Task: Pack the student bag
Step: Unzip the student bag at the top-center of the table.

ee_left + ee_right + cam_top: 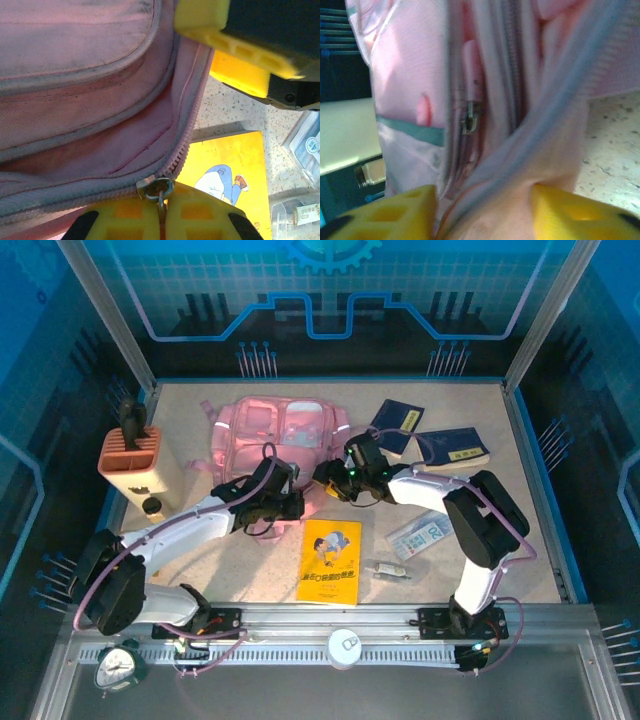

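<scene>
Left gripper (161, 220) on student bag (80, 105) zipper (156, 186)

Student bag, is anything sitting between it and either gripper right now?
Nothing visible. The left gripper pinches the zipper pull of the student bag, and the right gripper is closing on its fabric.

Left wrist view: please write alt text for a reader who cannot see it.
The yellow left gripper is shut on the zipper pull of the pink student bag, whose fabric covers the upper left. The right gripper shows at the top right, and a yellow book lies on the speckled table beside the bag.
</scene>
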Robot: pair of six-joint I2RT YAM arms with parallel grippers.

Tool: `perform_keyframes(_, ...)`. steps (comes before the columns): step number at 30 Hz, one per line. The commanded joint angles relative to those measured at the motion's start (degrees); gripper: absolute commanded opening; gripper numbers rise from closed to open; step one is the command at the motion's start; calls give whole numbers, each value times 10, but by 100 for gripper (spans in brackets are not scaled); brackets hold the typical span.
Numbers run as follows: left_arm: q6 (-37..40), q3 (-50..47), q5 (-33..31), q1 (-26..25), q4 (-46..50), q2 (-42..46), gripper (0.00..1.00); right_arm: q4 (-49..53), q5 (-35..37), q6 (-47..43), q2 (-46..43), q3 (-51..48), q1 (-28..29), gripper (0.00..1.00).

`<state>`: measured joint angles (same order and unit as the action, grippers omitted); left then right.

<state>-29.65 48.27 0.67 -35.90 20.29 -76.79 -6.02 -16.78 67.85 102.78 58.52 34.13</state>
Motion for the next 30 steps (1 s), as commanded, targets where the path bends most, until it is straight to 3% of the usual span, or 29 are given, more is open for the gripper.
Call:
perform_keyframes(1, 38, 33, 31, -4, -15, -1, 0, -2, 39, -45, 10, 29, 1, 37)
perform_keyframes(5, 70, 50, 6, -4, 55, 6, 0, 38, 69, -99, 14, 59, -16, 11)
perform_keyframes(10, 83, 28, -24, 4, 114, 59, 0, 60, 63, -151, 39, 110, -55, 0)
perform_keyframes(17, 82, -31, -28, 53, 171, 116, 0, 153, 68, -216, 93, 220, -101, 0)
perform_keyframes(25, 56, -21, 6, 57, 130, 103, 0, 238, 89, -263, 129, 314, -120, 6)
perform_keyframes(27, 38, -19, 44, 57, 86, 85, 0, 237, 79, -264, 129, 312, -116, 12)
perform_keyframes(30, 11, -4, 61, 56, 41, 49, 0, 233, 61, -255, 108, 280, -109, 30)
